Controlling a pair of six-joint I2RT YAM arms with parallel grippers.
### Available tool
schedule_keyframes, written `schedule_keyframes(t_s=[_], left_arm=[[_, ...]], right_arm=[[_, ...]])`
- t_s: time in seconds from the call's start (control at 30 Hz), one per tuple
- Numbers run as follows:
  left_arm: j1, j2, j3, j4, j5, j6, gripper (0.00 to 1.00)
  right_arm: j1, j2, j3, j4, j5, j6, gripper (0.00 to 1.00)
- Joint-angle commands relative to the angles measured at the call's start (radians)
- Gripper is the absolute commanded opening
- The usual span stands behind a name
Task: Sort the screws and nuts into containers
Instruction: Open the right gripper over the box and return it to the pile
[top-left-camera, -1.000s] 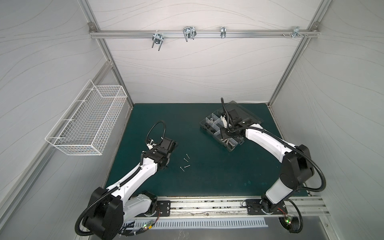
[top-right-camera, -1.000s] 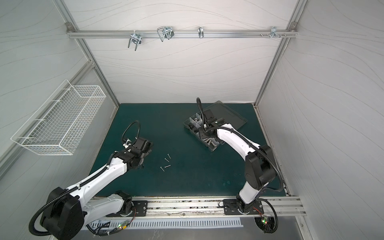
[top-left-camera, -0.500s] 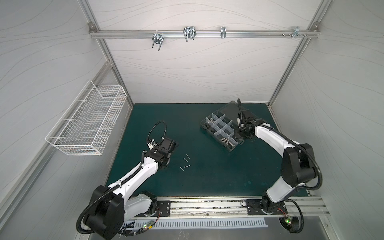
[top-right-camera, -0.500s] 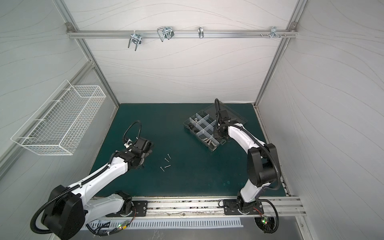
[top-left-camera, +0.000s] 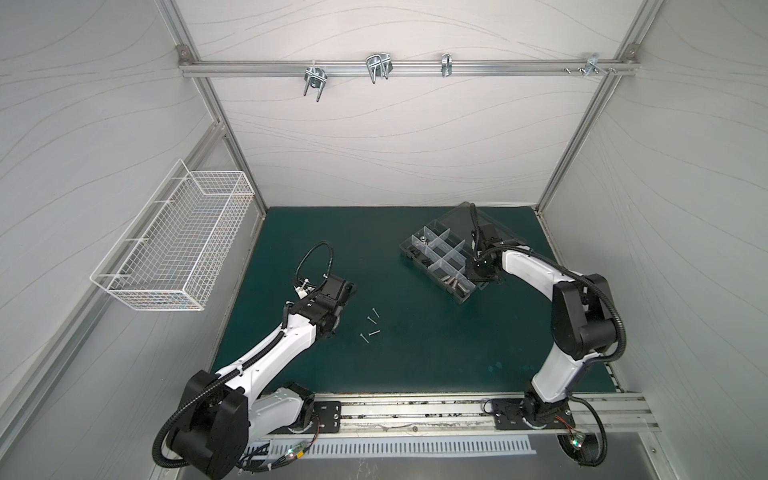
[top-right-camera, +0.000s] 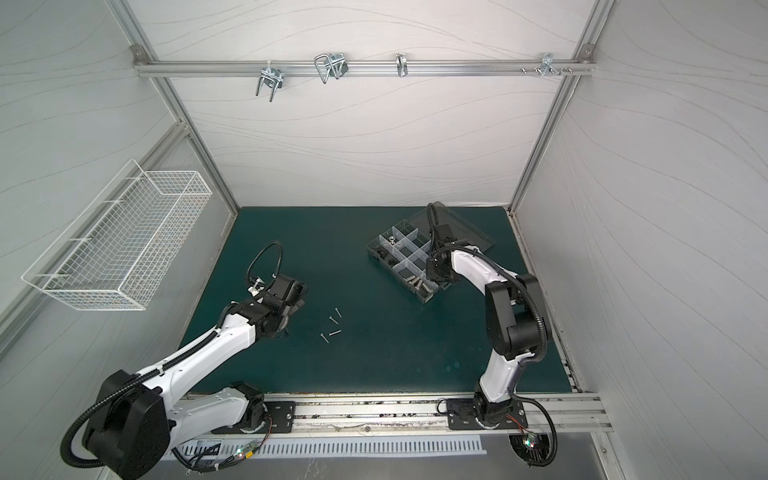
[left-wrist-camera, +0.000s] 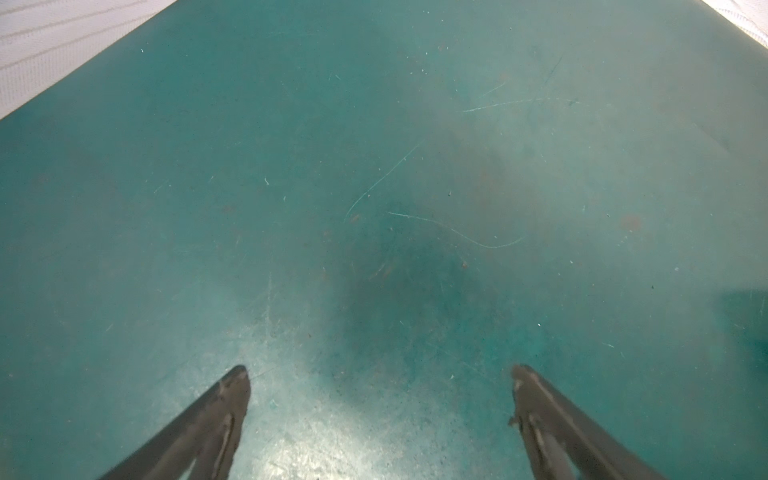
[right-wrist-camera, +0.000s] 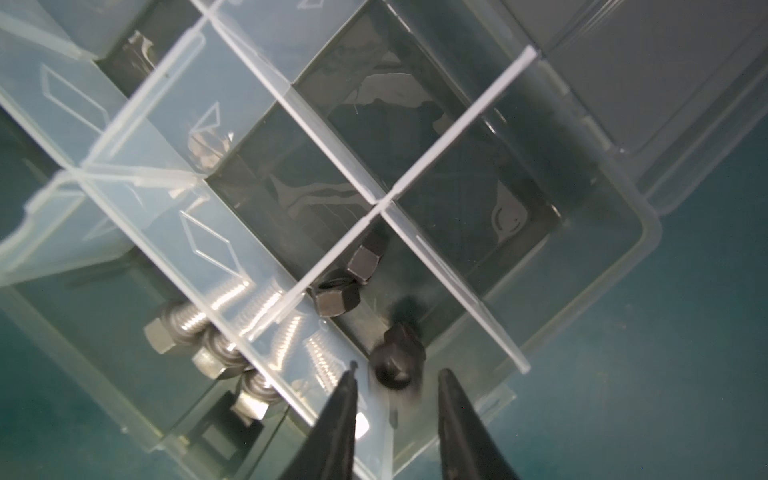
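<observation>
My right gripper (right-wrist-camera: 398, 370) hangs over the clear organizer box (top-left-camera: 457, 300), its containers split by white dividers. Its jaws stand apart, and a blurred black nut (right-wrist-camera: 397, 357) sits free just past the tips, over a compartment holding two more black nuts (right-wrist-camera: 336, 297). Thick silver bolts (right-wrist-camera: 187, 328) fill the neighbouring compartment. Four thin screws (top-left-camera: 371, 326) lie loose on the green mat, in both top views. My left gripper (left-wrist-camera: 379, 370) is open above bare mat, left of those screws (top-right-camera: 332, 326).
The box's clear lid (top-right-camera: 469, 232) lies open behind it, near the back wall. A white wire basket (top-left-camera: 174, 245) hangs on the left wall. A metal rail with hooks (top-left-camera: 378, 68) crosses the back wall.
My right gripper has swung from the box's middle to its right end. The left arm has not moved.
</observation>
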Motion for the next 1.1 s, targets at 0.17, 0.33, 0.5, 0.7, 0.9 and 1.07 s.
schedule_keyframes(t_s=[0.17,0.33,0.5,0.7,0.9,1.07], left_arm=[[0.005,0.000,0.022,0.013,-0.012,0.006,0.99],[0.006,-0.003,0.023,0.012,-0.010,0.001,0.99],[0.006,-0.003,0.021,0.011,-0.009,-0.004,0.99],[0.006,-0.009,0.020,0.002,-0.016,-0.018,0.99],[0.006,-0.020,0.011,-0.011,-0.031,-0.050,0.99],[0.011,-0.039,-0.005,-0.028,-0.043,-0.072,0.99]], right_arm=[[-0.007,-0.032,0.001,-0.013,0.011,-0.002,0.50],[0.008,-0.112,0.003,-0.033,0.013,-0.007,0.50],[0.077,-0.183,0.006,-0.043,0.026,-0.013,0.48],[0.249,-0.194,0.016,-0.036,0.008,-0.014,0.44],[0.466,-0.083,0.069,-0.007,-0.025,-0.013,0.40],[0.590,0.069,0.175,-0.019,-0.031,-0.030,0.35]])
